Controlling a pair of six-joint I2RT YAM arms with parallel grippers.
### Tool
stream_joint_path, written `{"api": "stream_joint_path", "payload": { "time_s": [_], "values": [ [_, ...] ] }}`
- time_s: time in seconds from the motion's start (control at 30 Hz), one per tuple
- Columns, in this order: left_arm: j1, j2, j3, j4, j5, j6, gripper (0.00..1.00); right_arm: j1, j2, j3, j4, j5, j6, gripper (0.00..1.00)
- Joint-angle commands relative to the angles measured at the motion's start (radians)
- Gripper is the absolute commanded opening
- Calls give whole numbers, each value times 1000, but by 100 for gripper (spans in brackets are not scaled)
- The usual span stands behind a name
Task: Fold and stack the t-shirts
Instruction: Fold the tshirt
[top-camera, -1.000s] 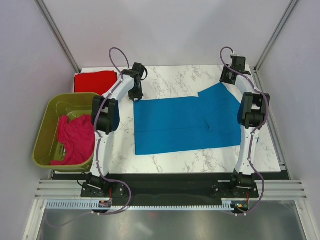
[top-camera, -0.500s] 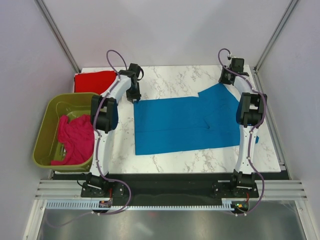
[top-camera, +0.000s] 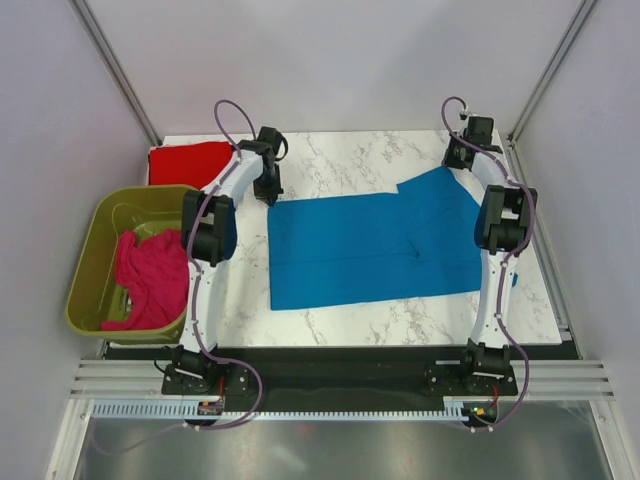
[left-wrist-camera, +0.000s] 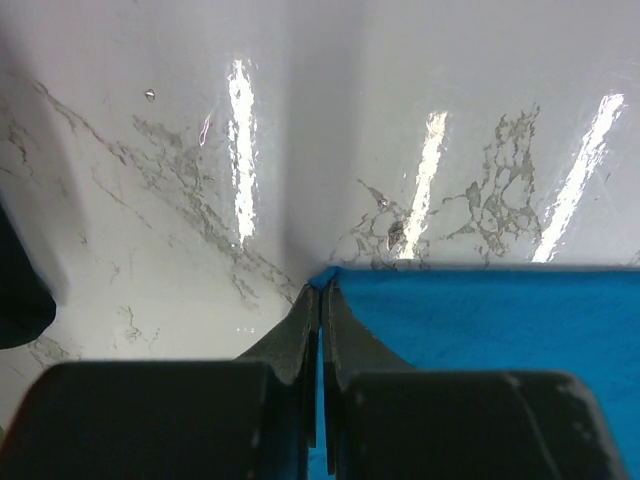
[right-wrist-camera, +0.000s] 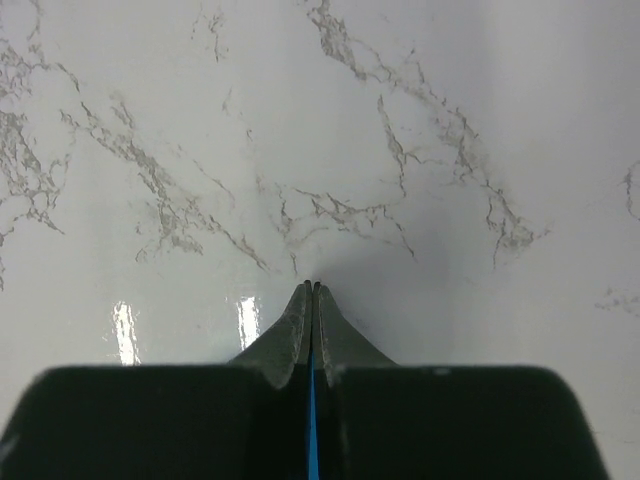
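i have open marble table (top-camera: 340, 155) beyond the blue t-shirt (top-camera: 370, 245) and a bare strip on its near side; on my left the olive tub (top-camera: 85, 270) and the red t-shirt (top-camera: 188, 162) block the edge, and the side wall (top-camera: 590, 200) stands close on my right

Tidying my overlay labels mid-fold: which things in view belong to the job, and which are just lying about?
Job: blue t-shirt, flat, far corners pinched by left end effector and right end effector; red t-shirt, folded, far left; pink t-shirt, crumpled in the olive tub.
Lying about: olive tub; marble table.
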Motion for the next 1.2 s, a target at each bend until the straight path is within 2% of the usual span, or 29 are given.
{"api": "stream_joint_path", "payload": {
  "time_s": [0.0,0.37,0.77,0.9,1.17],
  "values": [
    [0,-33,30,-9,46,14,2,-8,-67,-20,63,-15,17,0],
    [-3,-160,-67,-7,25,-17,2,-38,-260,-244,222,-1,45,0],
    [-8,-269,-176,-6,-2,-36,2,-54,-457,-515,310,17,95,0],
    [-12,-330,-261,13,-7,-32,2,-61,-524,-615,310,106,114,0],
    [-38,-438,-455,88,56,-36,2,-84,-705,-861,440,149,195,0]
  ]
}}
